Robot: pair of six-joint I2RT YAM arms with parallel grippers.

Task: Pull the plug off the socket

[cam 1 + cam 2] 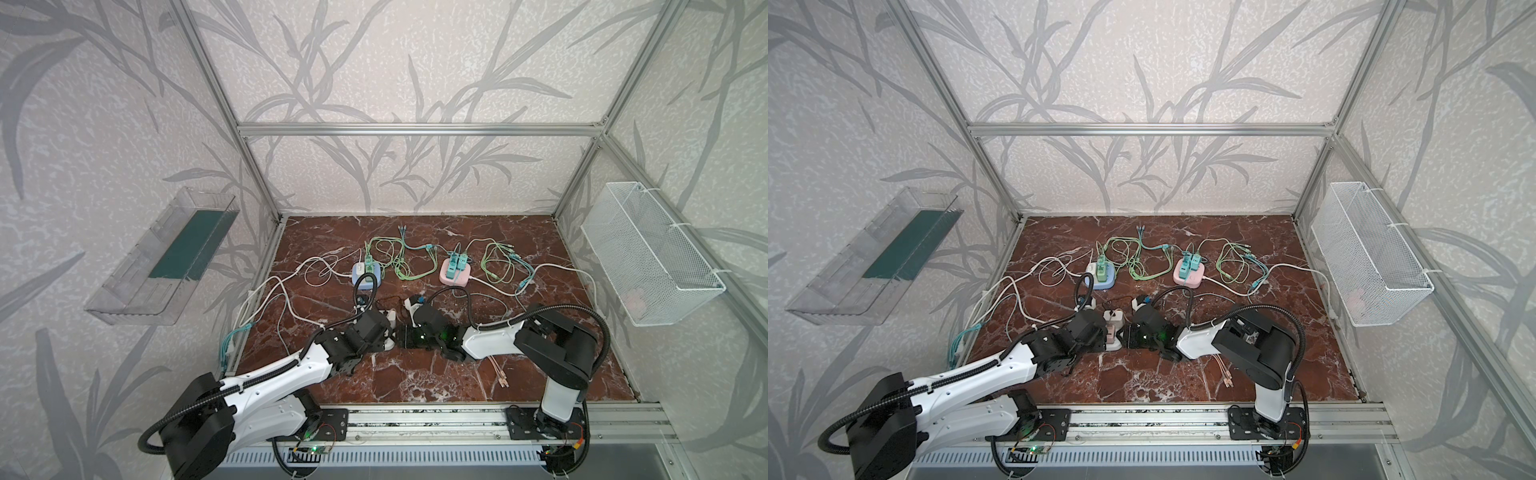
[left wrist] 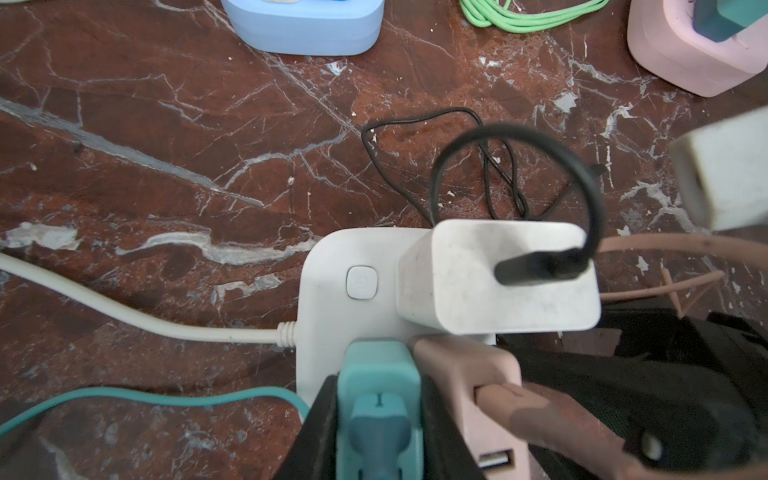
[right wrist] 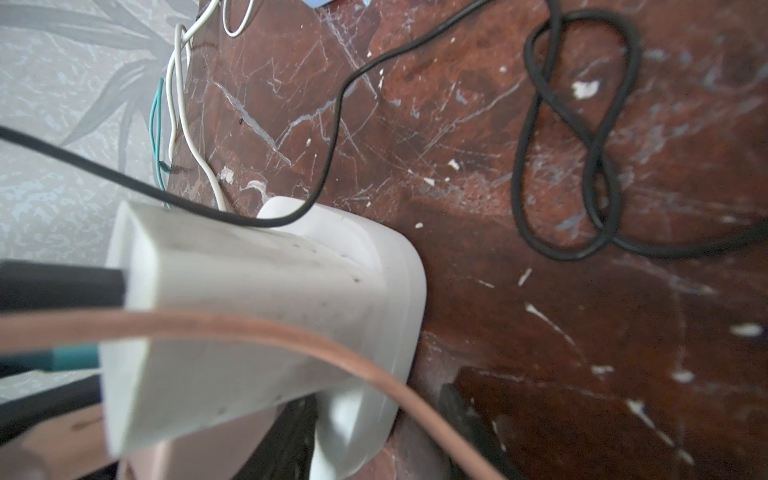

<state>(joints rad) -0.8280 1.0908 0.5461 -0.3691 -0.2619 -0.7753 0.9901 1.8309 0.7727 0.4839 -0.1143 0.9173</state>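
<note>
My left claw point(image 2: 378, 388) is closed tight on the plug point(image 2: 376, 361). A black finger point(image 2: 320, 428) lies along each flank of the teal body, and nothing else is in the grip. The plug stands seated in the socket point(image 2: 328, 328), at the end away from the socket's button point(image 2: 361, 282). Its teal cable point(image 2: 124, 397) trails off the socket across the table point(image 2: 166, 166). Just beside it on the socket sits a pink plug point(image 2: 469, 374), so close I can't see a gap. Past that is a white charger point(image 2: 498, 274) with a black cable point(image 2: 515, 166) looped over it.

My right claw point(image 1: 1129, 337) sits low against the far side of the socket. I cannot tell whether it is pinching the socket or only lying alongside it, because its wrist view is filled by the charger and a pink cable point(image 3: 291, 328).

I judge the plug small, light and rigid, with smooth plastic sides that could slip under a hard tug. The only real resistance should be the pins. The hold belongs on the body flanks, close to the socket face, never on the soft cable. The socket looks light too, so I expect it to lift with the plug unless it is pinned down, and a crooked pull could drag my finger against the pink plug
</note>
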